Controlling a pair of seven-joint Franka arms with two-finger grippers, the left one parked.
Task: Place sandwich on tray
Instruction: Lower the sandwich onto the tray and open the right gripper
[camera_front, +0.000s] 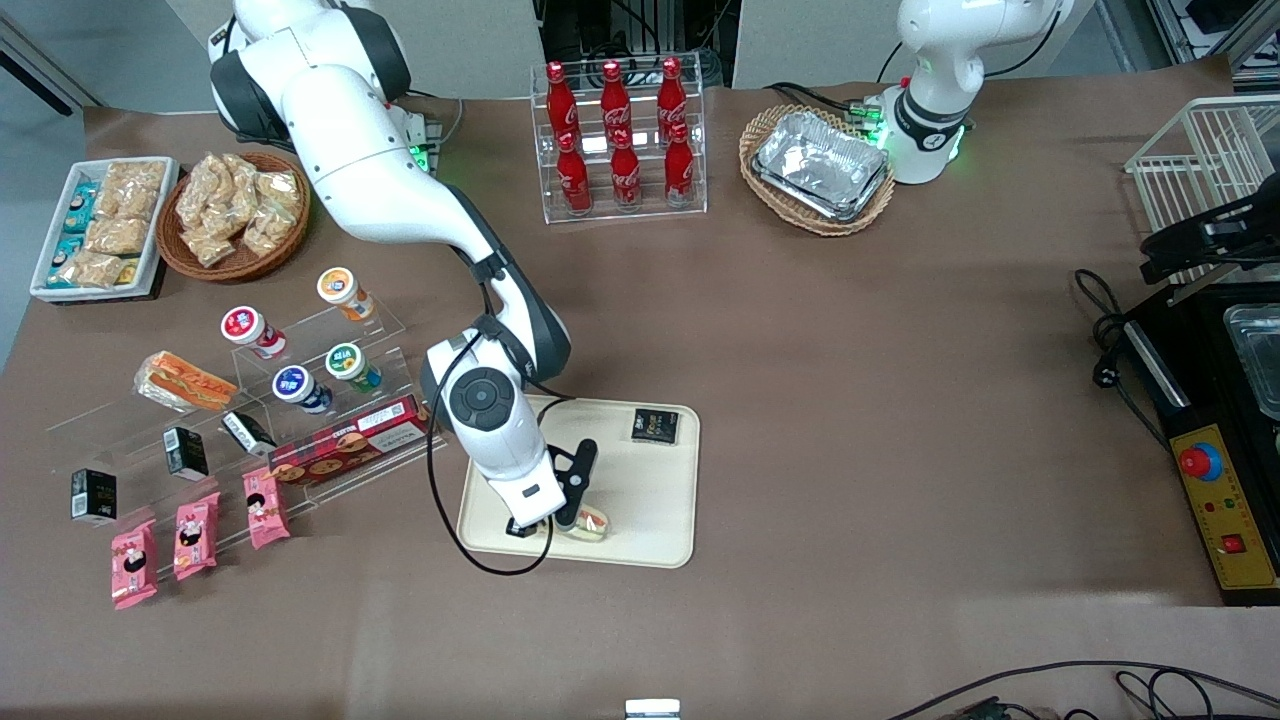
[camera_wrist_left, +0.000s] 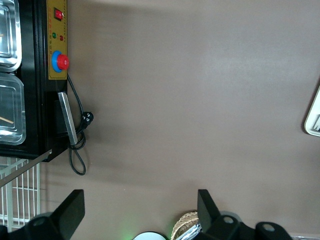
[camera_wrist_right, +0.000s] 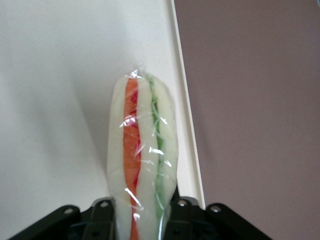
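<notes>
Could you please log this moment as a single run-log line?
phase: placing | gripper: over tray, shut on sandwich | sandwich: at tray's near edge, not released | also on tray: dark packet

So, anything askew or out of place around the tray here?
Nothing damaged or spilled. The sandwich stands on edge in the gripper over the tray, close to its rim nearest the front camera. A small dark packet already lies on the tray.

Sandwich (camera_wrist_right: 142, 155) wrap glossy clear film; tray (camera_front: 650, 490) smooth, probably plastic; tabletop (camera_front: 850, 400) matt brown.
</notes>
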